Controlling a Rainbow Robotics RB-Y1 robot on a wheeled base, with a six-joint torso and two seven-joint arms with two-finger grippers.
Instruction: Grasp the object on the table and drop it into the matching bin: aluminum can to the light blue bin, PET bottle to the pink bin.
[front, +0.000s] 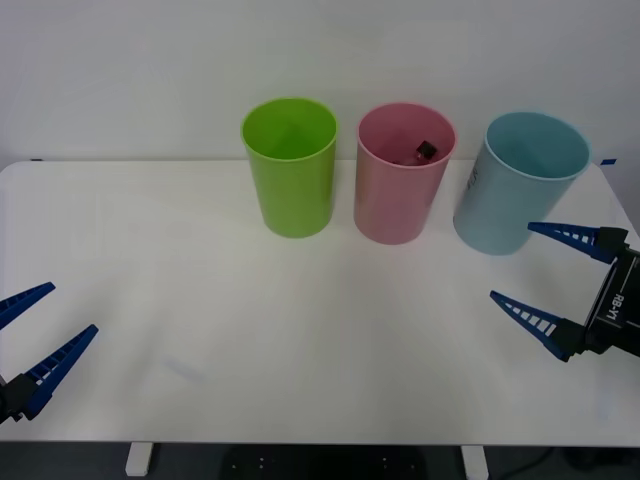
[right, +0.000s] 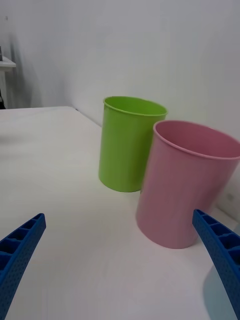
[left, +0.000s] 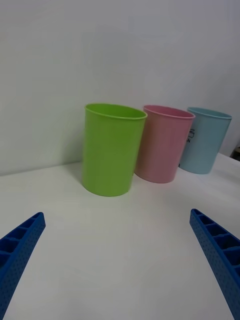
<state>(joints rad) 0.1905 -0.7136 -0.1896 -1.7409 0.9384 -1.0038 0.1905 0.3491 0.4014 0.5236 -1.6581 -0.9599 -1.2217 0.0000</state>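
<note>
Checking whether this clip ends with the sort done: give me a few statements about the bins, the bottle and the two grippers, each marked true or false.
1. The PET bottle lies inside the pink bin. True; its black cap shows below the rim.
2. The pink bin stands between the lime green bin and the light blue bin. True.
3. The right gripper is shut on the bottle. False; it is open and holds nothing, in front of the light blue bin.
4. The left gripper hovers above the lime green bin. False; it is open at the table's near left edge.
5. One bin has tipped over. False; all three stand upright.
</note>
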